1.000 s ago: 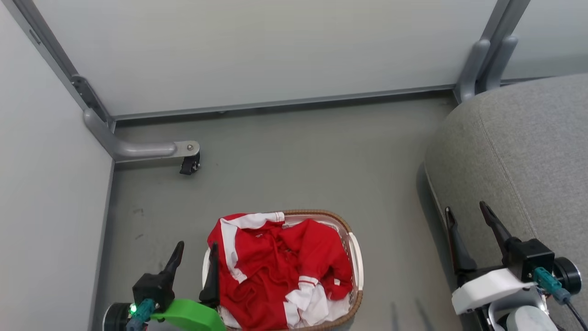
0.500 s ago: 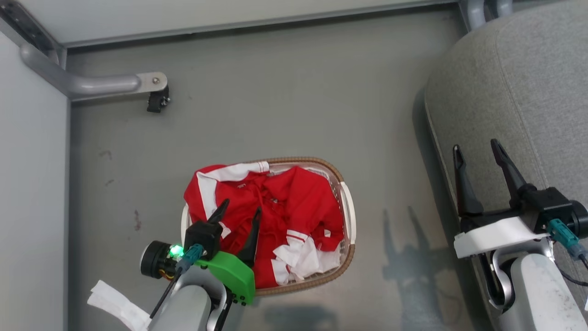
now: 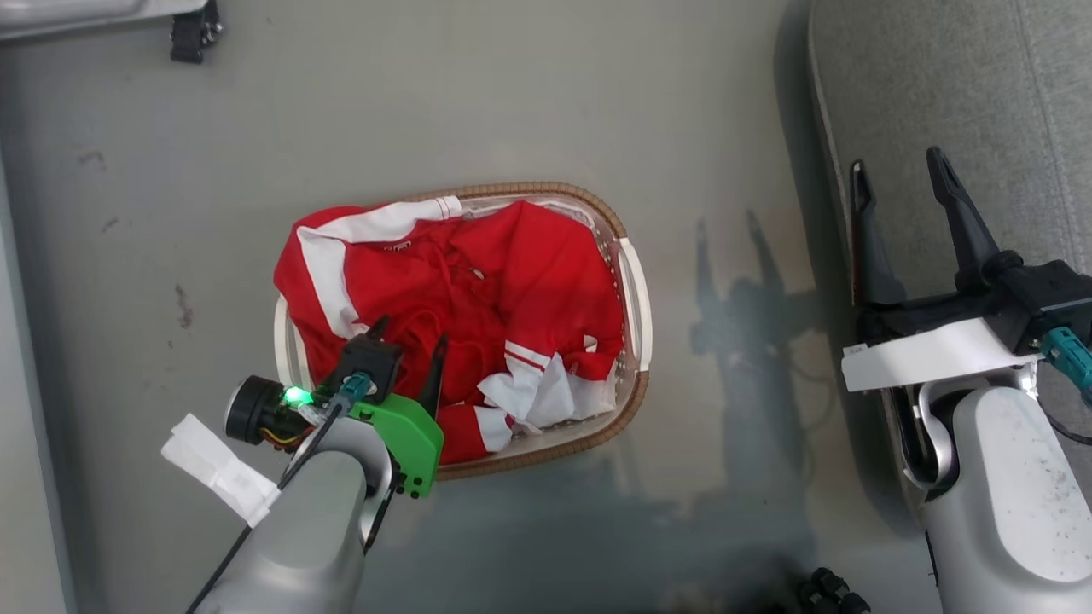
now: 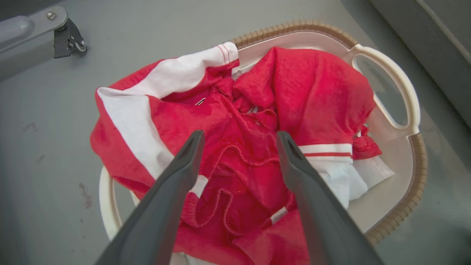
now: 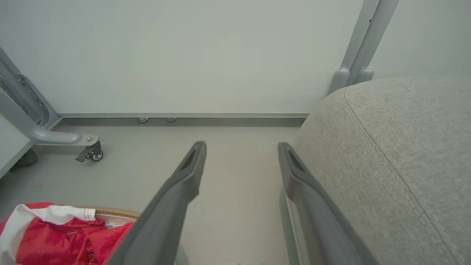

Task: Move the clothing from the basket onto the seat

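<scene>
Since a second ago, the left gripper (image 3: 409,333) has come from the left edge of the basket (image 3: 546,186) to hang over the clothing (image 3: 478,281) piled inside; the head camera has also tipped down. The gripper's two dark fingers are spread wide and hold nothing, tips close over a rumpled drawstring fold of the red, white-panelled cloth. The basket stands on the floor (image 3: 512,85). The right gripper (image 3: 896,162), equally spread and empty, waits by the edge of the grey seat (image 3: 1007,85), to the right. Advice: sink into the thick middle fold before closing, so the garment lifts clear of the rim.
</scene>
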{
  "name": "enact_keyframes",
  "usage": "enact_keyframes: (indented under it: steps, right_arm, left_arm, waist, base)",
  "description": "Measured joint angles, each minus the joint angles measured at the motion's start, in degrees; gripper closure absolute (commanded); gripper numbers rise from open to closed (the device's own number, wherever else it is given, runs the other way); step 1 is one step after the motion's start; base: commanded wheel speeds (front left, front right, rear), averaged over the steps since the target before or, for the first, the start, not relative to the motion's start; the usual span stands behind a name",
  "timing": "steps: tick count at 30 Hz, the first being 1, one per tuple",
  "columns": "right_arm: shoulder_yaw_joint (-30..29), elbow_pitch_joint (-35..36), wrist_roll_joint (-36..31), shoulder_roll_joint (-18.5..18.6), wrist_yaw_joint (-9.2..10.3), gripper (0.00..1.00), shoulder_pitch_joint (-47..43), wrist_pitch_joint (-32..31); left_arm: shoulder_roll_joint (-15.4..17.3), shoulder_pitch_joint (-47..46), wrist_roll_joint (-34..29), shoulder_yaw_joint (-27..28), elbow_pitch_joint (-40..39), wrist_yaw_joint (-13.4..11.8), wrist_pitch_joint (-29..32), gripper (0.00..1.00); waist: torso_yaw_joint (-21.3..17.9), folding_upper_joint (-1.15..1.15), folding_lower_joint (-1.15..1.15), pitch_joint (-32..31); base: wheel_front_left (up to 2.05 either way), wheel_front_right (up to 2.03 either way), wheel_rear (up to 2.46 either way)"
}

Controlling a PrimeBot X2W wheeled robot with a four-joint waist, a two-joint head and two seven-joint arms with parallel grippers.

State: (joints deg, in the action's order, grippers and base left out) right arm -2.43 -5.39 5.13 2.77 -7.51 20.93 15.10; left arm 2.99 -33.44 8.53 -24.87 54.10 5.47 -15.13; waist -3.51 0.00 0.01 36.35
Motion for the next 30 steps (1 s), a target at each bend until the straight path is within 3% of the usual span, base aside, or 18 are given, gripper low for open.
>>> enact_keyframes:
  steps: [15, 23, 30]
  right_arm:
    - [1.6, 1.4, 2.9, 0.0, 0.00, 0.00, 4.7, 0.0]
    - [2.0, 1.6, 4.1, 0.0, 0.00, 0.00, 5.7, 0.0]
    - [3.8, 1.5, 5.1, 0.0, 0.00, 0.00, 5.8, 0.0]
  left_arm:
    - [-0.2, -9.8, -0.7, -1.8, 11.0, 0.0, 0.0, 0.00]
    - [0.5, -12.7, -0.8, -1.3, 12.2, -5.4, 0.0, 0.00]
    - [1.4, -14.6, 0.4, -0.5, 16.0, -6.0, 0.0, 0.00]
  waist:
    - [-3.0, 0.00, 0.00, 12.2]
    - [-4.9, 0.00, 0.00, 16.2]
    - [-6.4, 0.00, 0.00, 17.3]
  base:
    - [0.00, 0.00, 0.00]
    - [0.00, 0.00, 0.00]
    - [0.00, 0.00, 0.00]
